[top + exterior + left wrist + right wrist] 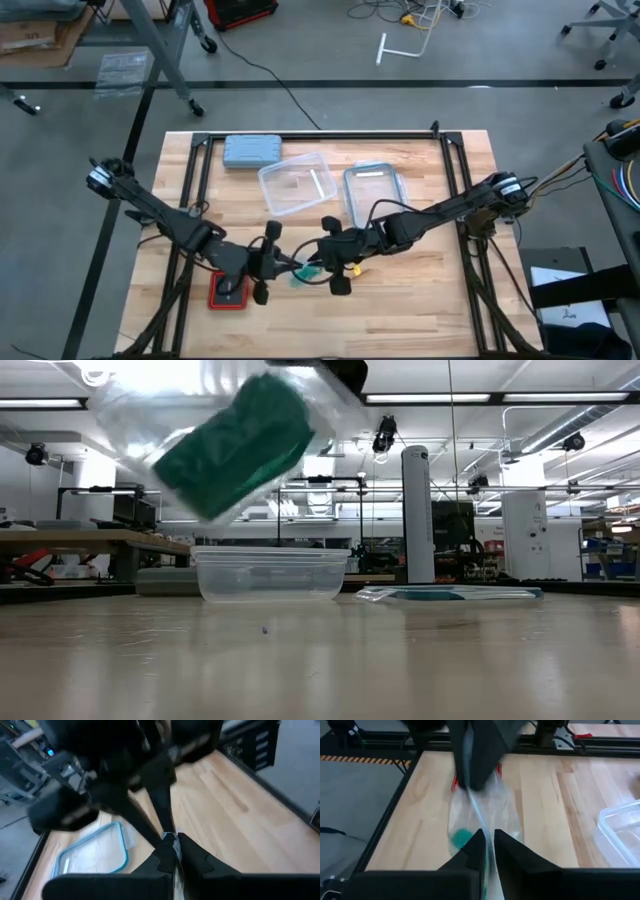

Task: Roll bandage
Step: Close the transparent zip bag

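The teal-green bandage is a small bundle inside a clear plastic bag, held up above the table's near middle. In the right wrist view the bandage shows as a teal patch low in the bag. My left gripper and my right gripper meet tip to tip over the bag, both shut on it. The bandage shows between them in the high view. My left gripper pinches a thin edge of the clear bag between its two fingers, coming from the table's left. The bag is clear of the table. My right gripper pinches the bag's clear film between its two fingers, coming from the table's right, opposite the left gripper. The film runs stretched between the two grippers, and the bandage sits in the bag below.
A clear plastic container and its blue-rimmed lid lie at the table's far middle. A grey-blue case sits at the far left. A red object lies near the front left under the left arm.
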Controlling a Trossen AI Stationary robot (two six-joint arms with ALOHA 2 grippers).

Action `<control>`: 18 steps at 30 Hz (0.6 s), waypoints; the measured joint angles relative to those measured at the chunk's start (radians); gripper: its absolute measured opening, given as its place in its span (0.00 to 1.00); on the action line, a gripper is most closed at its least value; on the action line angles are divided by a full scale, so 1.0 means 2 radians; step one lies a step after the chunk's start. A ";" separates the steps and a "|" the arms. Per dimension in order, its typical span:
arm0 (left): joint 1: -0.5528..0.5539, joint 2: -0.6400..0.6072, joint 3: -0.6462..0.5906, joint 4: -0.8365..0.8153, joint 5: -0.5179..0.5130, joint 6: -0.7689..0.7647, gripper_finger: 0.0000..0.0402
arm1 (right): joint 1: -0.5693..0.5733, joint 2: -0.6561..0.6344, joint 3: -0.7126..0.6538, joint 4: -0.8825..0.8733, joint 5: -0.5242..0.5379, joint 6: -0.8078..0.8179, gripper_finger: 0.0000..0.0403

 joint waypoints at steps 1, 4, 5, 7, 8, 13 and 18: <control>-0.004 -0.005 0.000 0.004 0.000 0.000 0.00 | 0.000 0.000 0.000 0.002 -0.002 0.000 0.09; -0.016 -0.018 0.000 0.007 0.000 0.000 0.00 | 0.002 -0.003 0.000 0.030 -0.016 0.000 0.12; -0.018 -0.020 0.000 0.007 0.000 0.000 0.00 | 0.002 -0.005 0.000 0.040 -0.024 -0.002 0.13; -0.023 -0.023 0.000 0.006 0.000 0.000 0.00 | 0.002 -0.011 0.000 0.047 -0.035 -0.002 0.15; -0.025 -0.024 0.000 0.005 0.000 0.000 0.00 | 0.003 -0.014 0.000 0.046 -0.036 -0.002 0.15; -0.033 -0.027 0.000 0.004 0.000 0.006 0.00 | 0.005 -0.020 0.001 0.044 -0.037 0.000 0.18; -0.034 -0.028 0.000 0.004 -0.001 0.006 0.00 | 0.008 -0.020 0.001 0.036 -0.037 0.001 0.09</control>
